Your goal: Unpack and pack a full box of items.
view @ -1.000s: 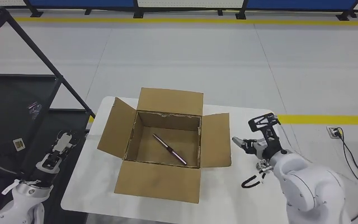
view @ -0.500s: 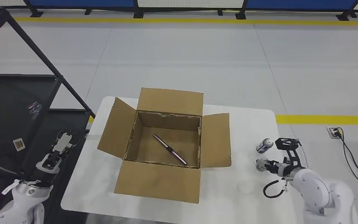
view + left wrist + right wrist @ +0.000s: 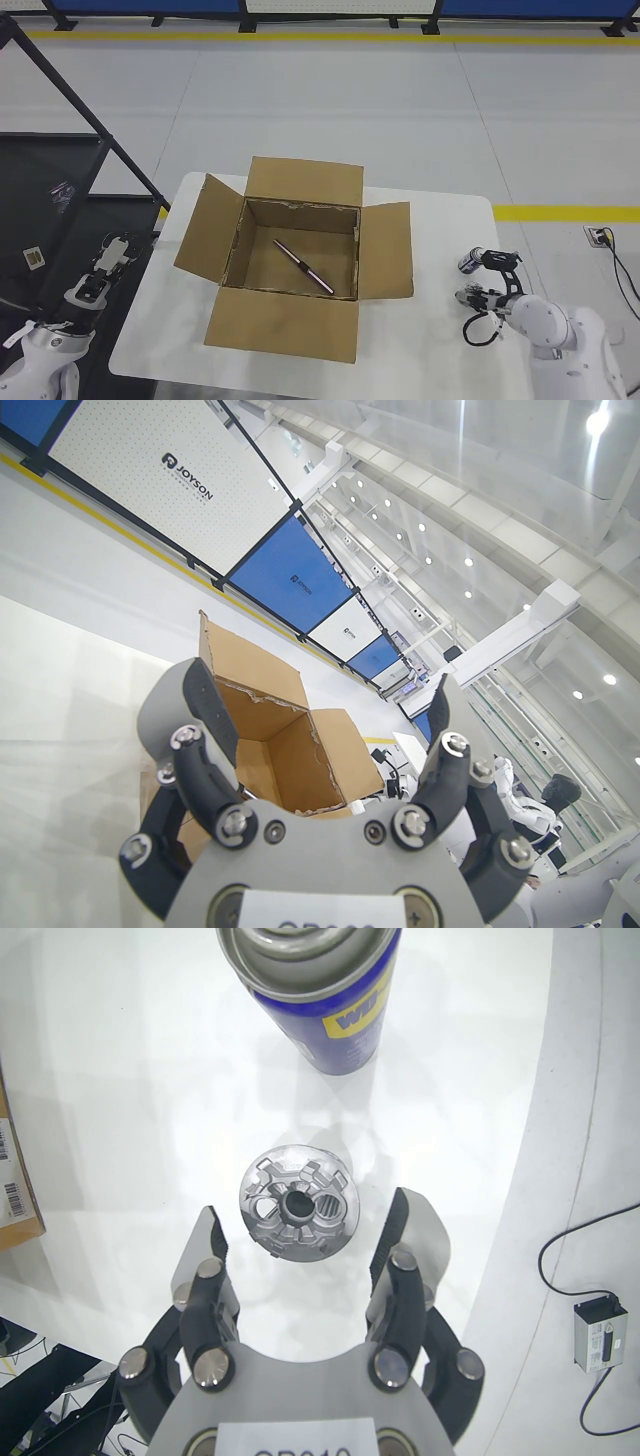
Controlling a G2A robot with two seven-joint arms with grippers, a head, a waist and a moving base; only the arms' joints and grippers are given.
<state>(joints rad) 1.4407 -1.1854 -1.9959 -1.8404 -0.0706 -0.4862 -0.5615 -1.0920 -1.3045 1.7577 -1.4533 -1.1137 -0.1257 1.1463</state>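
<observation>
An open cardboard box [image 3: 290,262] stands mid-table with a dark pen [image 3: 303,266] lying on its floor. On the table to its right stands a blue spray can [image 3: 325,1003] with a silver top [image 3: 470,262]. Beside the can lies a round metal gear part [image 3: 299,1208]. My right gripper [image 3: 306,1223] hovers over that part, open, its fingers straddling it without touching. My left gripper [image 3: 320,692] is open and holds nothing. It stays off the table's left edge [image 3: 105,265], pointing toward the box [image 3: 280,720].
The white table [image 3: 430,340] has bare surface in front of the box and around the can. A dark rack [image 3: 60,190] stands to the left. A cable and a small grey unit [image 3: 600,1333] lie on the floor beyond the table's right edge.
My right gripper has moved from beside the box's right flap toward the table's right edge, uncovering the spray can. It now sits lower over the gear part. The left arm has not moved.
</observation>
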